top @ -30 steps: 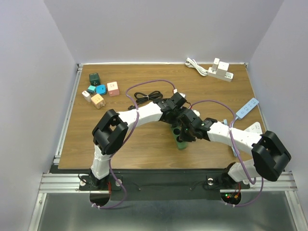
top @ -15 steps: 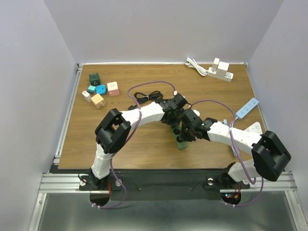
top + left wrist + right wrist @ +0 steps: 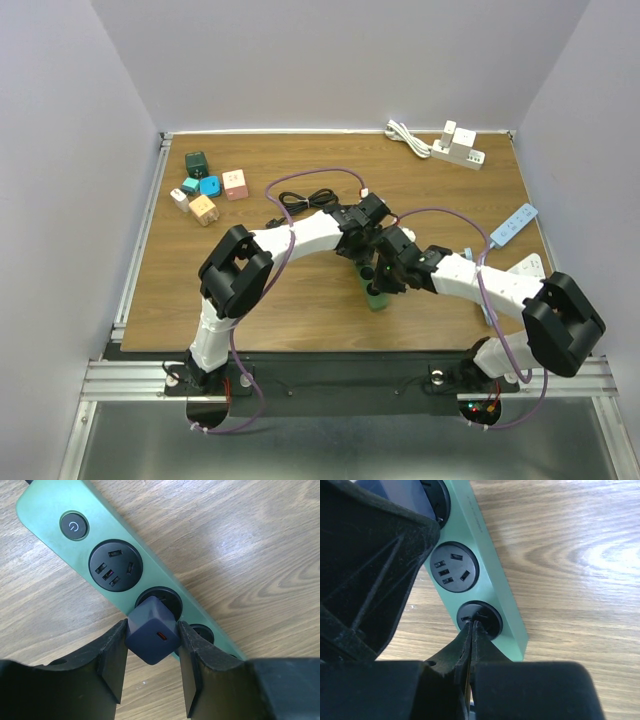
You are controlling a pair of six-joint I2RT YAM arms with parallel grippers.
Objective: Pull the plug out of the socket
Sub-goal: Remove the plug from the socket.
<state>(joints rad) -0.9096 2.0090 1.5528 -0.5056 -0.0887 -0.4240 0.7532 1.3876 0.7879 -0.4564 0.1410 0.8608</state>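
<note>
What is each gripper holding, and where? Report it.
Left gripper clamps the dark blue plug by its two opposite sides, plug seated in the green power strip. Right gripper is shut, holding nothing; its tips rest on the strip.

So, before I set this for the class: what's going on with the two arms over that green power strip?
The left gripper has its fingers closed against the sides of the navy plug, which sits in a socket of the green power strip on the wooden table. The right gripper is shut, its tips pressed onto the strip's end socket, apparently pinning it down. The plug is not yet pulled out.
</note>
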